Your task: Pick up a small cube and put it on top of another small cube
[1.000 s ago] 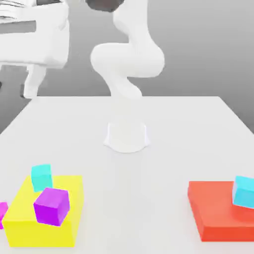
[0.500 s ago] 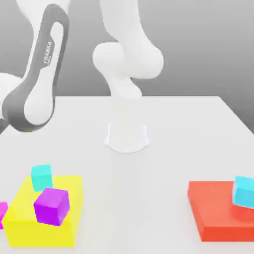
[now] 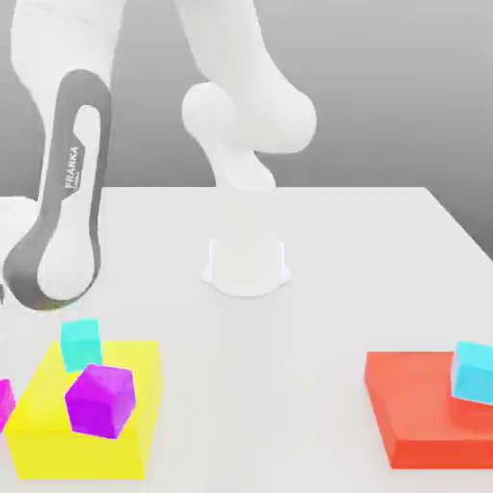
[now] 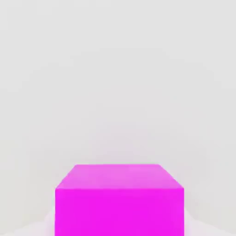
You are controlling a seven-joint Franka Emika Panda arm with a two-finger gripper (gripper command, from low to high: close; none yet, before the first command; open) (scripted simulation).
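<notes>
A small magenta cube is held in the gripper just above the white table, close in front of the hand camera. The same magenta cube peeks in at the exterior view's left edge, beside the yellow block. My forearm reaches down toward that corner, and the hand is past the left edge. The gripper is shut on the cube. A small cyan cube rests at the yellow block's back edge. A purple cube lies tilted on the block.
A flat red block lies at the front of the exterior view's right, with another cyan cube on it. The robot's white base stands mid-table, and the white table stretches between the blocks.
The arm has swung down from high up toward the front left corner of the exterior view. The gripper has gone from open to shut. The magenta cube has risen a little; the other cubes and the blocks have stayed put.
</notes>
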